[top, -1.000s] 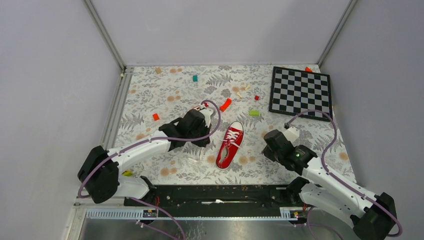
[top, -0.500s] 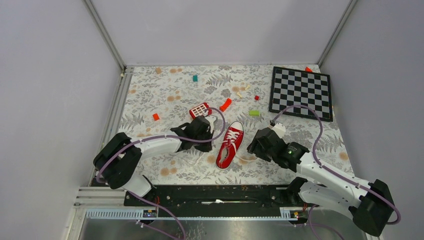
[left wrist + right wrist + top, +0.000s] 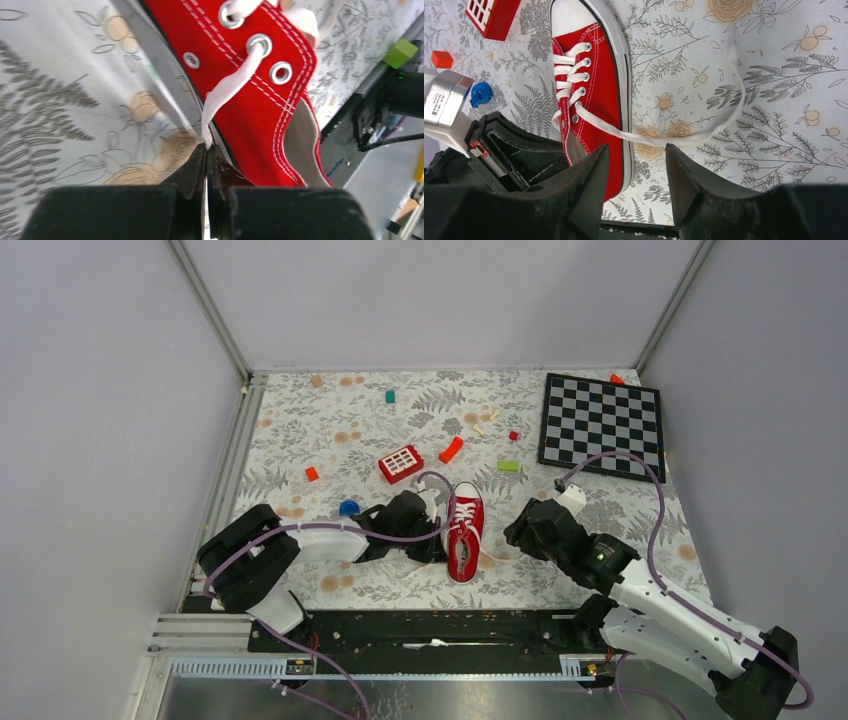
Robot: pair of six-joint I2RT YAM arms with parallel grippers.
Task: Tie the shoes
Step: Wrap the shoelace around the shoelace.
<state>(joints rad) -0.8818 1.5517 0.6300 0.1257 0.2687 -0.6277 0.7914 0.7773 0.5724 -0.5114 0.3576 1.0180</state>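
Red sneaker (image 3: 464,538) sits on the floral mat (image 3: 330,430), near-centre of table btwn the two arms, white toe cap pointing to the far side, heel twd the arm bases; laces untied. L-side lace (image 3: 227,87) comes out of an upper eyelet & runs down the shoe's side to the L gripper (image 3: 206,150), whose fingers are pressed together w/ the lace pinched btwn them partway along, right beside the sole at mat level. In top view the L gripper (image 3: 430,540) is against the shoe's left flank. R-side lace (image 3: 704,134) leaves the opposite eyelet row, crosses over the sole & lies slack on the mat in a long curve bending away. R gripper (image 3: 636,150) has its jaws wide apart, nothing btwn them, tips just short of that lace & the heel end; in top view it (image 3: 525,530) is near the shoe's right side, not touching. Further out: red block w/ white squares (image 3: 401,463) beyond the toe, blue piece (image 3: 349,507) to the left, red-orange piece (image 3: 452,449), green block (image 3: 508,466), chessboard (image 3: 601,425) at far right.
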